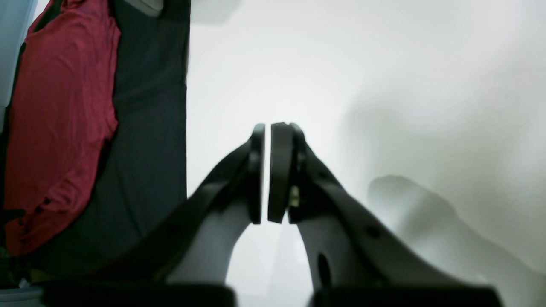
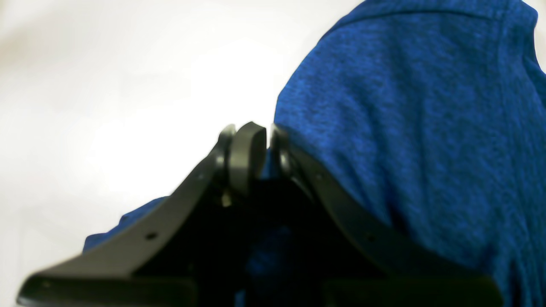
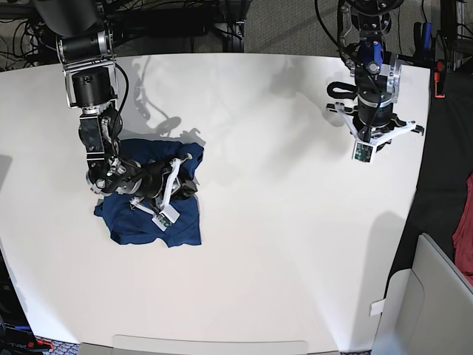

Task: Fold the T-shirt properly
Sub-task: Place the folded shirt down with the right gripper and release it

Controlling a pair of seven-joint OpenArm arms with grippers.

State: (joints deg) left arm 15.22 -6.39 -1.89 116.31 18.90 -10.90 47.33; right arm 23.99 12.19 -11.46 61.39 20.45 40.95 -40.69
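Note:
The T-shirt point(image 3: 140, 222) is a crumpled dark blue heap at the left of the white table point(image 3: 281, 222). My right gripper point(image 3: 188, 168) lies low over the heap's upper right part. Close up, that gripper point(image 2: 261, 133) has its fingers nearly together, with blue fabric of the T-shirt point(image 2: 405, 106) pinched between them and bulging up on the right. My left gripper point(image 1: 268, 128) is shut with nothing between its pads, hanging over bare table at the far right, well away from the shirt. Its arm point(image 3: 373, 96) shows at the back right in the base view.
A red cloth point(image 1: 59, 119) lies on a dark surface point(image 1: 149, 128) beyond the table's right edge; the red cloth point(image 3: 465, 237) also shows at the base view's right border. A pale grey bin point(image 3: 429, 296) stands at the front right corner. Cables run behind the table.

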